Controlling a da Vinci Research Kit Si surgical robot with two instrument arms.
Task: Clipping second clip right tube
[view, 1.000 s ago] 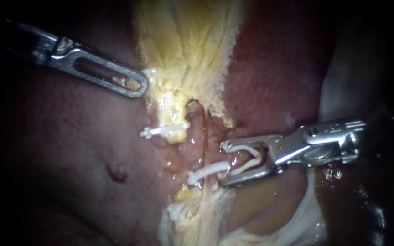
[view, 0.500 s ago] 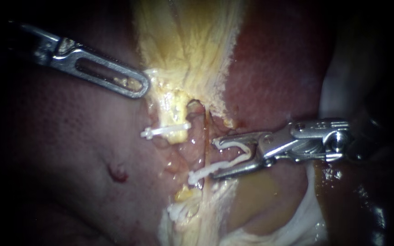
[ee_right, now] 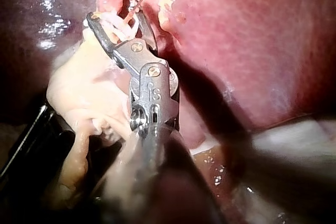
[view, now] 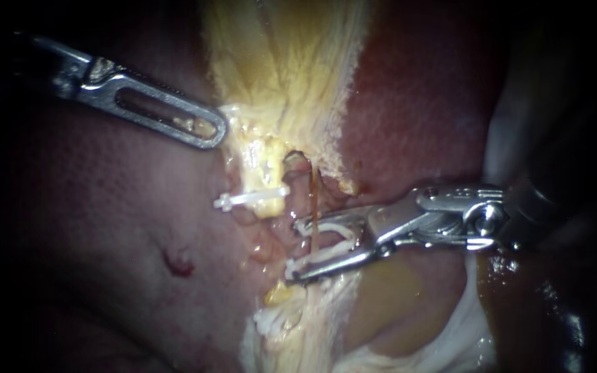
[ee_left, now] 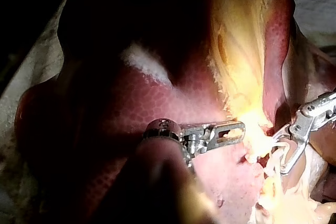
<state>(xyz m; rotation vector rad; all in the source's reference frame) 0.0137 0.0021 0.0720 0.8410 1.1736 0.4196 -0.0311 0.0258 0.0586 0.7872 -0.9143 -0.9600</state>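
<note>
My right instrument [view: 296,251] comes in from the right carrying a white open clip [view: 326,238] between its jaws. The jaws stand apart, one on each side of the thin brownish right tube [view: 311,192]. In the right wrist view the same jaws [ee_right: 114,16] hold the clip against pink tissue. My left instrument [view: 205,131], with a slotted jaw, is shut on the yellow lower end of the gallbladder [view: 281,76]. The left wrist view shows this grip [ee_left: 237,129], with the right instrument [ee_left: 287,150] just beyond. A closed white clip [view: 250,199] sits across the left tube.
Dark red liver [view: 423,103] lies on both sides of the yellow strip. Another white clip [view: 271,319] sits low on the pale tissue below the tubes. Pale membrane [view: 450,338] spreads under the right instrument's shaft.
My right instrument has slid left against the tissue, bringing the open clip from beside the right tube to astride it. Its jaws have narrowed a little. The left instrument has held still.
</note>
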